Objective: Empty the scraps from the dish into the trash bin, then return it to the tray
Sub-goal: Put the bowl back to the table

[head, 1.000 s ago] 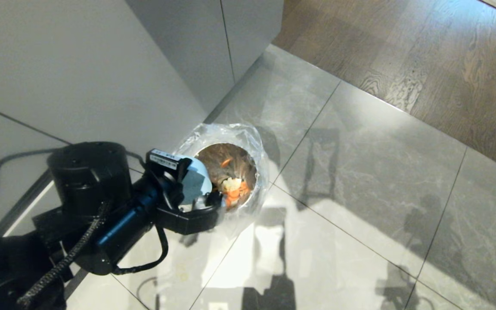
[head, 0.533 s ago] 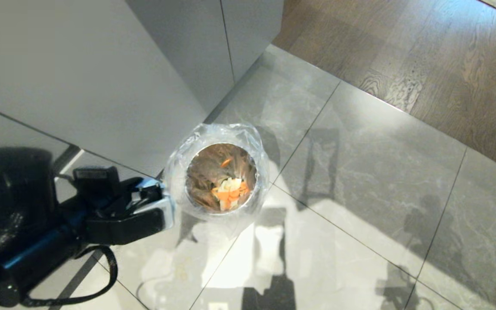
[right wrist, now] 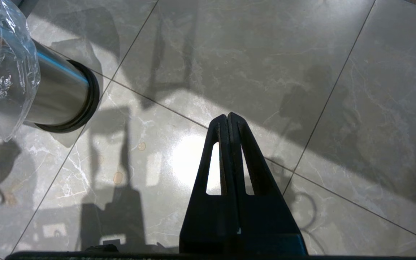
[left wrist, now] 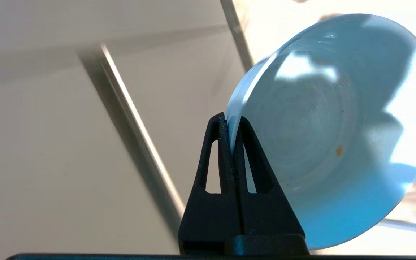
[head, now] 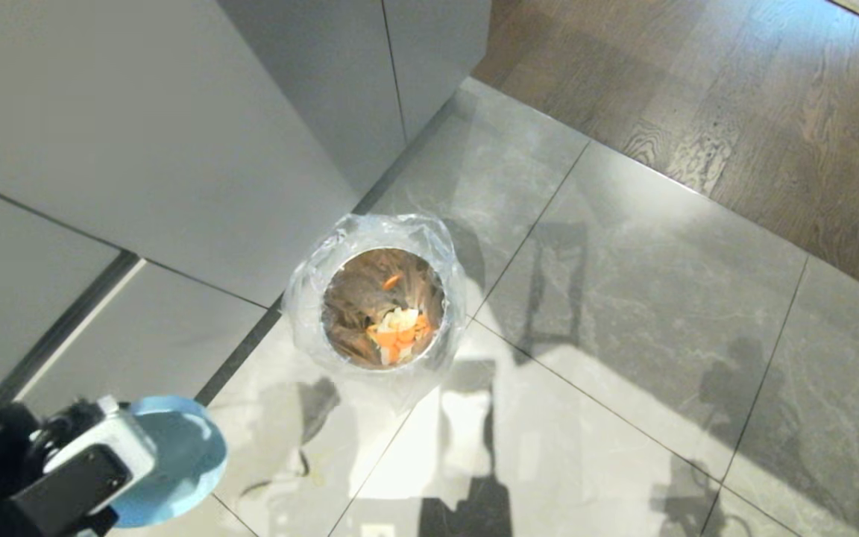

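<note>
Withdrawn left claw (left wrist: 232, 122) holds emptied dish (left wrist: 334, 122); scraps (head: 398, 334) in trash bin (head: 444, 246).

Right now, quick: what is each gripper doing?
Left gripper: shut on the rim of the pale blue bowl.
Right gripper: shut, holding nothing, over the floor tiles.

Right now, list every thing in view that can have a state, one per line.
dish: emptied apart from a small orange speck, tilted, rim pinched by the left claw
scraps: lying inside the trash bin
trash bin: upright, unlidded, bag-lined
left claw: shut on the dish
right claw: shut, empty, above the floor tiles
</note>
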